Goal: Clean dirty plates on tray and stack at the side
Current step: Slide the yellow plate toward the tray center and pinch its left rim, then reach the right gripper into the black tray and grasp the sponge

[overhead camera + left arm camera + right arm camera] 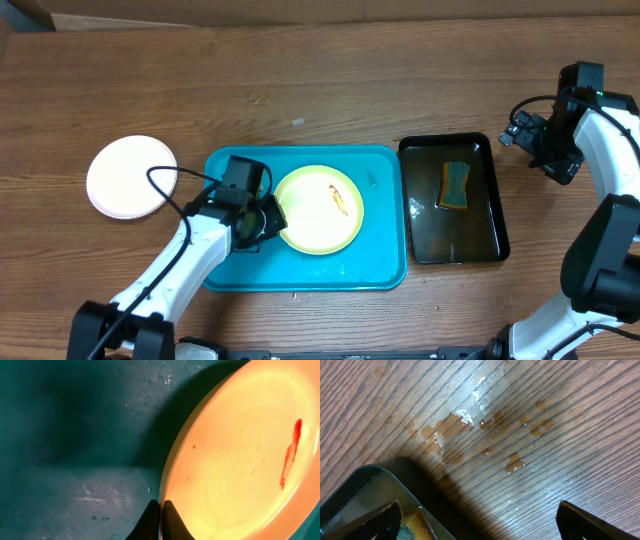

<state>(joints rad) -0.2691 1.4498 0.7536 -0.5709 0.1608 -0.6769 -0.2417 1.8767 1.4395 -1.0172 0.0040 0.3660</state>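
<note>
A pale yellow plate [318, 208] with an orange-red smear [340, 198] lies in the turquoise tray [380, 230]. My left gripper [266, 216] is at the plate's left edge, shut on its thin rim. In the left wrist view the two black fingertips [152, 520] pinch the yellow plate [235, 460] right at its edge, over the tray floor [75, 435]. A white plate [131, 177] rests on the table left of the tray. My right gripper [533, 140] hangs open and empty over bare wood beside the black tray, its gripper gap [480, 522] wide.
A narrow black tray [492, 235] holding water and a yellow-green sponge [455, 185] stands right of the turquoise tray. Its corner [365, 485] and the sponge [412, 527] show in the right wrist view. Water drops [455, 422] lie on the wood.
</note>
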